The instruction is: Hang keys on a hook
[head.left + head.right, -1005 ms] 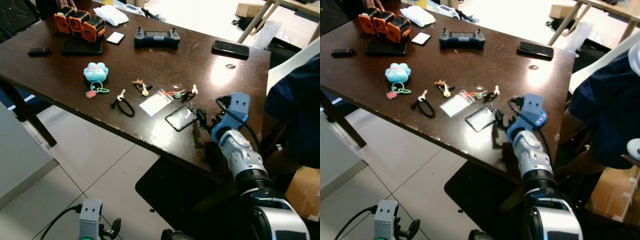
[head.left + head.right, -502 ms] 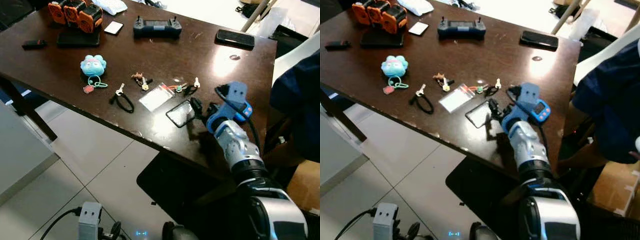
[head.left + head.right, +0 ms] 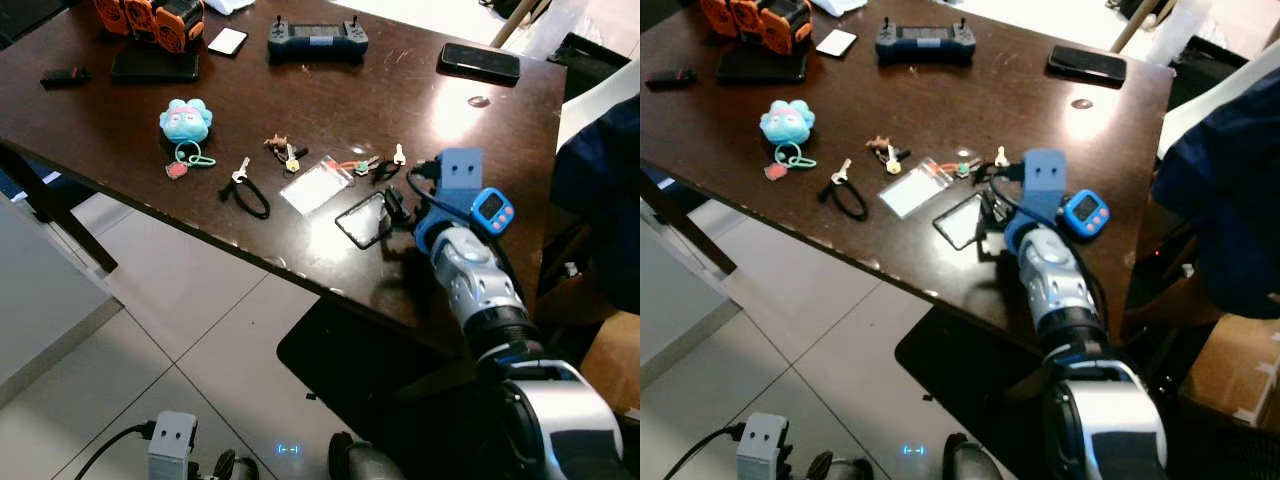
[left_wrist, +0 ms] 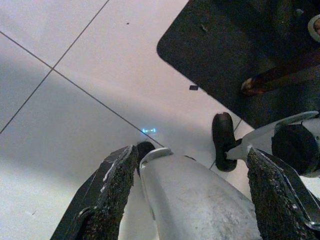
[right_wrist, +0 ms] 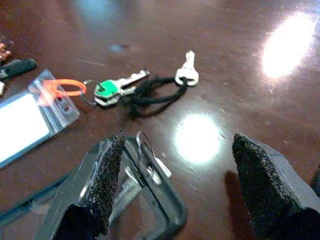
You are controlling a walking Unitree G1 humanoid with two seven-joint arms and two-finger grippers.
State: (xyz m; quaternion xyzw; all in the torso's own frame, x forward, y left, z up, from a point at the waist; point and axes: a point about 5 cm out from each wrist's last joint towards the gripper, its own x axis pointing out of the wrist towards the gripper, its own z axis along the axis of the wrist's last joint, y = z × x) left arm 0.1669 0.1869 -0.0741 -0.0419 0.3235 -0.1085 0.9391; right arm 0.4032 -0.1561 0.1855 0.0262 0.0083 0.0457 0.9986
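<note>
Several key bunches lie on the dark wooden table (image 3: 120, 150). A green-headed key on a black cord with a silver key (image 5: 145, 87) lies just beyond my right gripper (image 5: 182, 190), which is open and low over the table. The same bunch (image 3: 374, 168) sits next to a clear badge holder (image 3: 312, 187) with an orange loop. A black-framed card holder (image 3: 362, 218) lies under the gripper's fingers (image 5: 107, 185). Further left are a key on a black loop (image 3: 245, 190), brown keys (image 3: 280, 152) and a blue plush keychain (image 3: 185, 120). My left gripper (image 4: 192, 200) hangs open high above the floor.
A person in dark blue (image 3: 600, 190) sits at the table's right end. A small blue device (image 3: 491, 210) lies beside my right wrist. A controller (image 3: 318, 38), a phone (image 3: 480, 62) and orange packs (image 3: 150, 12) sit at the back. A black mat (image 3: 370, 370) covers part of the floor.
The camera has shifted. My right gripper has reached further over the table, from the card holder's near corner towards the green key bunch. The blue device has come more fully into view.
</note>
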